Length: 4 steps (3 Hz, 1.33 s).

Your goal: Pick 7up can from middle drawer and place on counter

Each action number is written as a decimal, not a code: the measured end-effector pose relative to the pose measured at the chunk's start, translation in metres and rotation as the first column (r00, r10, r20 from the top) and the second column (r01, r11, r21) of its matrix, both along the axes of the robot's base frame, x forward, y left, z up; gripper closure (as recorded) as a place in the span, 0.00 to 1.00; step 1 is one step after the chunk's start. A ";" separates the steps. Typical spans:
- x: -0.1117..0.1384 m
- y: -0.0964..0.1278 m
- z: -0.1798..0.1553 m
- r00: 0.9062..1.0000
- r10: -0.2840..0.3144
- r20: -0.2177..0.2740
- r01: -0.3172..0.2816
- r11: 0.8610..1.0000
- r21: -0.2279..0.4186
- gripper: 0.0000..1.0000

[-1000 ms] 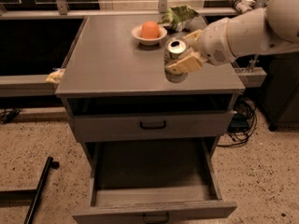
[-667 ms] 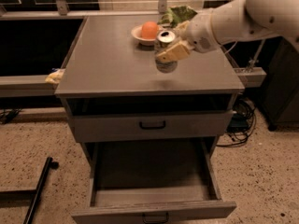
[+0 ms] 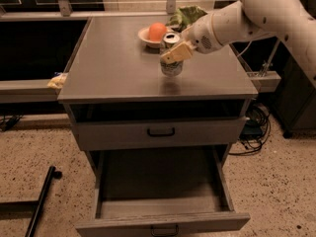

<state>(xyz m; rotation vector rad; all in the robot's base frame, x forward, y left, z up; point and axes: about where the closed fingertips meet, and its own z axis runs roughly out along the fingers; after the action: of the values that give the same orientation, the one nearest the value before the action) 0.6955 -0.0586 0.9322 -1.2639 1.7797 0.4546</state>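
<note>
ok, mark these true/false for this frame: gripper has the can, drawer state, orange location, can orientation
1. The gripper is shut on the 7up can over the counter. True.
2. The middle drawer is pushed closed. False: it is pulled out, with nothing visible inside.
3. The orange sits in a bowl on the counter, behind the can. True.
4. The 7up can lies on its side. False: it is upright, lid up.

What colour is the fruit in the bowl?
The fruit is orange, camera view; gripper holds 7up can nearby.
</note>
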 end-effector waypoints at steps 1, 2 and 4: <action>0.009 -0.006 -0.020 0.997 -0.036 -0.064 0.037 0.999 0.021 1.00; 0.014 -0.012 -0.039 0.991 -0.066 -0.116 0.070 0.997 0.034 1.00; 0.014 -0.012 -0.039 0.991 -0.066 -0.117 0.071 0.997 0.035 0.58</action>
<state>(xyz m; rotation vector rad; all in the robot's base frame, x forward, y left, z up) 0.7091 -0.0706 0.8932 -1.1664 1.8956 0.5299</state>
